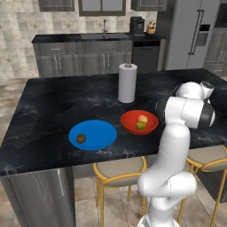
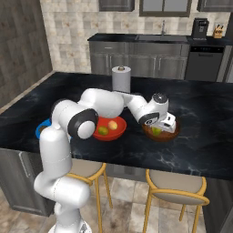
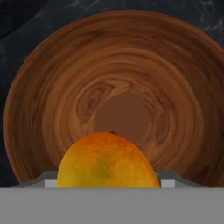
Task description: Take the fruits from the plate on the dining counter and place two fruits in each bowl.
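Observation:
My gripper (image 2: 159,128) hangs just over the dark brown bowl (image 2: 171,135), shut on an olive-yellow fruit (image 2: 156,131). In the hand view that fruit (image 3: 107,159) sits between the jaws above the bare wooden floor of the brown bowl (image 3: 118,70). The red bowl (image 1: 128,124) holds a peach-orange fruit (image 1: 142,118) and a yellow-green fruit (image 1: 140,126). On the blue plate (image 1: 101,131) lies a dark brown fruit (image 1: 81,138). All stand on the black dining counter (image 1: 53,106). In the left base view my arm hides the brown bowl.
A paper towel roll (image 1: 127,83) stands upright behind the red bowl. Stools (image 1: 119,170) with yellow frames sit under the counter's near edge. A grey cabinet counter with a sink (image 1: 104,35) runs along the far wall.

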